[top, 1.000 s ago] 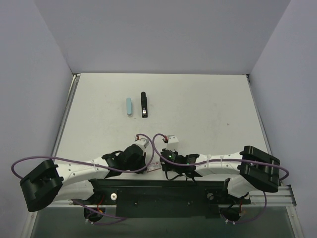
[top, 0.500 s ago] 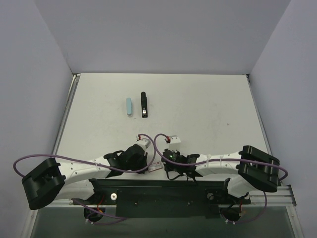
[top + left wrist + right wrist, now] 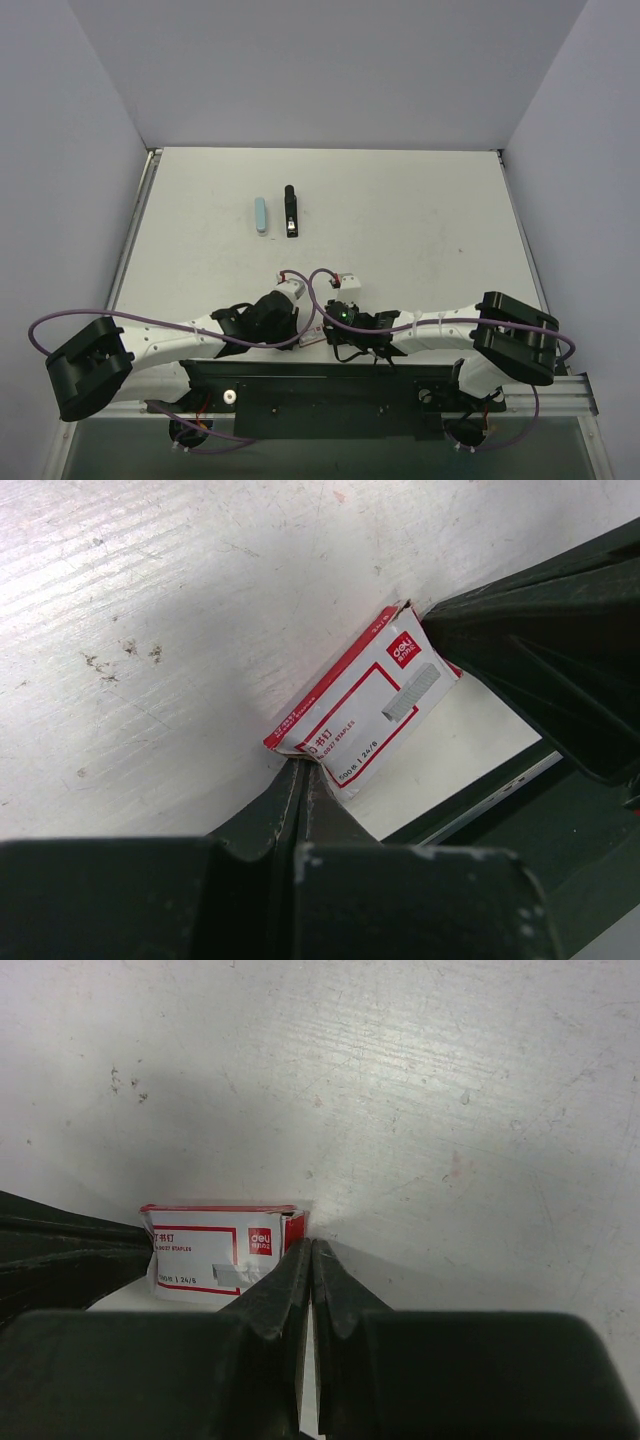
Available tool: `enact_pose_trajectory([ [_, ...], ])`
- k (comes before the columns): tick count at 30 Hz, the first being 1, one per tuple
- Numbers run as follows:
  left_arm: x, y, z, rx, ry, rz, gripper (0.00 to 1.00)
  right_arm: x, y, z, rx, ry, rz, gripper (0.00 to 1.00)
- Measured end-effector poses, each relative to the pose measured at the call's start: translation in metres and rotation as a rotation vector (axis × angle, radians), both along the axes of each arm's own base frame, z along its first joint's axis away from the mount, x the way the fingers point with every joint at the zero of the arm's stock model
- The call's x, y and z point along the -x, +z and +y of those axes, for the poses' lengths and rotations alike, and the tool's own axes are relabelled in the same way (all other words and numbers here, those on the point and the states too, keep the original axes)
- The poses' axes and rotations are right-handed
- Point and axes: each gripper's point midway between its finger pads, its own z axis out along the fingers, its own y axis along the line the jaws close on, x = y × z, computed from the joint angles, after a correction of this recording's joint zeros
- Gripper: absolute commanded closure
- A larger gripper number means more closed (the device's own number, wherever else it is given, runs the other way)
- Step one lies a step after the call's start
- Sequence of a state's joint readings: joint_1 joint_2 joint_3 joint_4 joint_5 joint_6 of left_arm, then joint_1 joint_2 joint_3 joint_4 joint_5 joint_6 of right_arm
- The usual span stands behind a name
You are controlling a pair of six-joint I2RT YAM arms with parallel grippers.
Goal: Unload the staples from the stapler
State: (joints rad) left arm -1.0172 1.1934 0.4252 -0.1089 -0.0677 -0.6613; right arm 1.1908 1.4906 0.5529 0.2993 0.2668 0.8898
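- Leaves the black stapler [image 3: 290, 208] lying far up the table [image 3: 420, 220], a light-blue piece [image 3: 261, 215] just beside it, well apart from both arms.
- Cannot make out the staples; only a silvery glint at the stapler's near end, too small to tell.
- Presses the left gripper [image 3: 303, 770], jaws together, against one corner of the red-and-white staple box [image 3: 365, 705].
- Sets the right gripper [image 3: 311, 1247], jaws likewise together, touching the box's opposite end.
- Probably bracing the box between them to steady or open it.

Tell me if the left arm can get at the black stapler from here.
Probably yes: only bare table lies between the left hand and the stapler. The blue object sits beside the stapler, apart from it. The shut hand must open first.
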Motion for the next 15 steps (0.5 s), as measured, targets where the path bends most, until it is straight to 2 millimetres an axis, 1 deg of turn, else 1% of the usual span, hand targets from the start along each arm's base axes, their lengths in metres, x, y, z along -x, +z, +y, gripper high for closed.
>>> enact_pose_trajectory([
  [5, 0.000, 0.000, 0.000, -0.003, -0.001, -0.005, 1.00, 0.000, 0.000, -0.001, 0.002, -0.001, -0.001, 1.00],
  [10, 0.001, 0.000, 0.001, -0.008, -0.002, -0.008, 1.00, 0.001, 0.005, -0.011, 0.020, -0.009, 0.002, 1.00],
  [14, 0.001, 0.000, 0.006, -0.026, 0.006, -0.014, 1.00, -0.006, 0.019, -0.023, 0.013, -0.042, -0.024, 0.87],
  [15, 0.001, 0.001, 0.008, -0.031, 0.009, -0.015, 0.99, -0.008, 0.023, -0.027, 0.014, -0.054, -0.037, 0.85],
])
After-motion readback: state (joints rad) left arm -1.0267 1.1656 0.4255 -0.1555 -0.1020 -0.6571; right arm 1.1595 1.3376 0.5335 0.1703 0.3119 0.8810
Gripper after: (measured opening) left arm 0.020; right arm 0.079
